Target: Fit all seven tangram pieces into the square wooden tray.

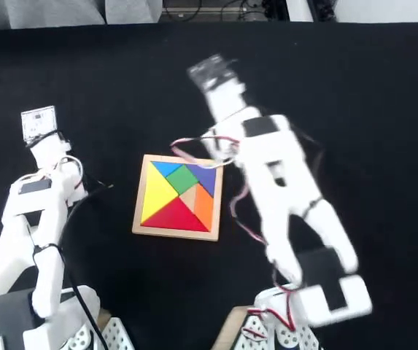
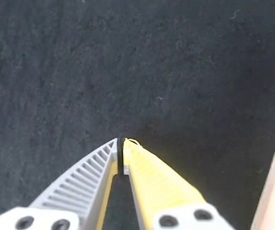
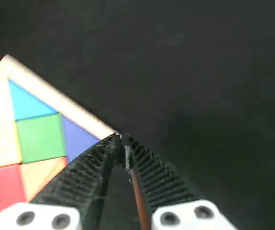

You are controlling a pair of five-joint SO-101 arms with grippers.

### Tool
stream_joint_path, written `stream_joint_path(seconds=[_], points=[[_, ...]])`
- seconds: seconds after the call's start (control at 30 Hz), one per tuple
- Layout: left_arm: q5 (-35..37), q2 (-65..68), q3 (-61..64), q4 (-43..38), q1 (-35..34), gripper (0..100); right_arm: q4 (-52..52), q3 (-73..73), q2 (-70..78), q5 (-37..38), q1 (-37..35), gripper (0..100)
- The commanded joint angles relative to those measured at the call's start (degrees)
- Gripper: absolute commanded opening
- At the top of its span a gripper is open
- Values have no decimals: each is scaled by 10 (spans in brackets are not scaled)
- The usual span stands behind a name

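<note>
The square wooden tray [image 1: 176, 232] lies at the table's middle. Flat inside it are a yellow triangle [image 1: 157, 191], a red triangle [image 1: 176, 217], a blue triangle [image 1: 166, 168], a green square [image 1: 184, 179], an indigo piece [image 1: 206, 177], an orange parallelogram [image 1: 204, 205] and a small tan triangle [image 1: 189, 198]. My right gripper [image 3: 123, 142] is shut and empty, its tips at the tray rim [image 3: 55, 91] beside the indigo piece [image 3: 77, 136]. My left gripper [image 2: 120, 143] is shut and empty over bare cloth, with the tray's edge [image 2: 274, 182] off to one side.
Black cloth covers the table all around the tray. The left arm [image 1: 41, 197] stands left of the tray and the right arm [image 1: 274, 168] stands right of it, leaning toward its far right corner. Loose wires [image 1: 194, 146] hang near that corner.
</note>
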Motion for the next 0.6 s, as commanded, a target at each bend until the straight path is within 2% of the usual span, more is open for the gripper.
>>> stream_joint_path(seconds=[0.0,0.07,0.2,0.37,0.57], points=[[2,-25,-8,-35,29,30,3,2,-87,1,50,11],[-7,-31,-43,-30,37,30,5,4,-115,4,73,11],[-80,-49,-131,-15,40,30,2,0,-166,4,113,11],[-135,-76,-248,-11,36,30,5,-35,-233,4,122,11],[-136,-186,-364,115,58,30,3,-80,-341,-1,119,11]])
